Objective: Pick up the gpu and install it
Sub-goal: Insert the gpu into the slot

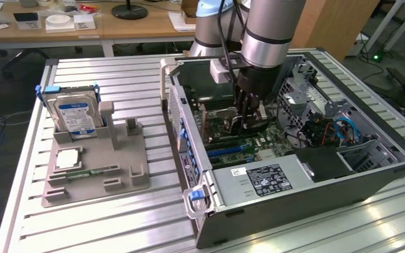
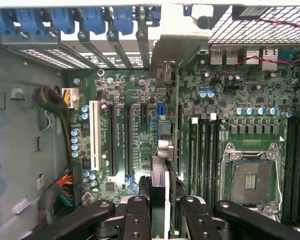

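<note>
My gripper (image 1: 250,115) reaches down into the open computer case (image 1: 210,221), over the green motherboard (image 2: 140,95). It is shut on the gpu (image 1: 239,125), a thin dark card held on edge. In the wrist view the gpu (image 2: 160,192) shows edge-on between my two black fingers (image 2: 137,220), running away from the gripper (image 2: 165,217) toward the case's rear wall. Its pale metal end bracket (image 2: 172,47) stands at the row of blue slot clips (image 2: 95,20). The card hangs above the board, beside the long black expansion slots (image 2: 112,140). Whether its lower edge touches a slot is hidden.
A silver hard drive (image 1: 74,117) stands in a grey holder (image 1: 111,174) on the exterior view's left, with a small green memory stick (image 1: 90,172) lying on it. Inside the case are the power supply (image 1: 266,179), drive cage and cables (image 1: 336,132), and a bare CPU socket (image 2: 250,180).
</note>
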`<state>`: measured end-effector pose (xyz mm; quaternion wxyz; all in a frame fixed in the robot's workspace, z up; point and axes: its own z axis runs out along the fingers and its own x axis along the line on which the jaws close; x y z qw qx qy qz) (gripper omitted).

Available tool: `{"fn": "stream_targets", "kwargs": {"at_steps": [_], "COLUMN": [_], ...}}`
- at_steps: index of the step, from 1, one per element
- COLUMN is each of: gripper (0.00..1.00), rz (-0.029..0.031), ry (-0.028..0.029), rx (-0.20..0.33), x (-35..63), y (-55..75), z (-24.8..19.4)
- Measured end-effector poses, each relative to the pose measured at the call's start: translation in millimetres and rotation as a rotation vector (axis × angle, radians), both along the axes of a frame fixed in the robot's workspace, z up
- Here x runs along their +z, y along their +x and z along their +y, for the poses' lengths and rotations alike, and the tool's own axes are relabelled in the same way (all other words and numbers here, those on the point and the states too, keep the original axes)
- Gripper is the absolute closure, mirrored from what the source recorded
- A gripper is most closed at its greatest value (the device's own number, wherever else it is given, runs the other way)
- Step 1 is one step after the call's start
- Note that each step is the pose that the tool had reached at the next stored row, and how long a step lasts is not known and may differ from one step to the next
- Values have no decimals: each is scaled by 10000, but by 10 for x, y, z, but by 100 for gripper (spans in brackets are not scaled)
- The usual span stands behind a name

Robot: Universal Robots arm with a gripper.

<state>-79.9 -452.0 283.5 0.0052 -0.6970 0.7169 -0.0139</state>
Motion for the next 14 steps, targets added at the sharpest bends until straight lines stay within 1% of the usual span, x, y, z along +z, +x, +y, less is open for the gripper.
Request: {"fn": "stream_targets", "kwargs": {"at_steps": [1,4,8,9,11,12,14], "gripper": [73,73,73,73,73,73,73], "rz": [-1,-2,-1,-1,-1,-1,-1], "ry": [48,225,238,266,364,395,396], "rx": [0,-1,-1,2,0,0,-1], "x": [-10,-27,-28,-28,-31,-33,-33], "y": [-1,-2,-1,0,-1,-1,-1], "z": [0,0,0,-10,-37,-46,-46]}}
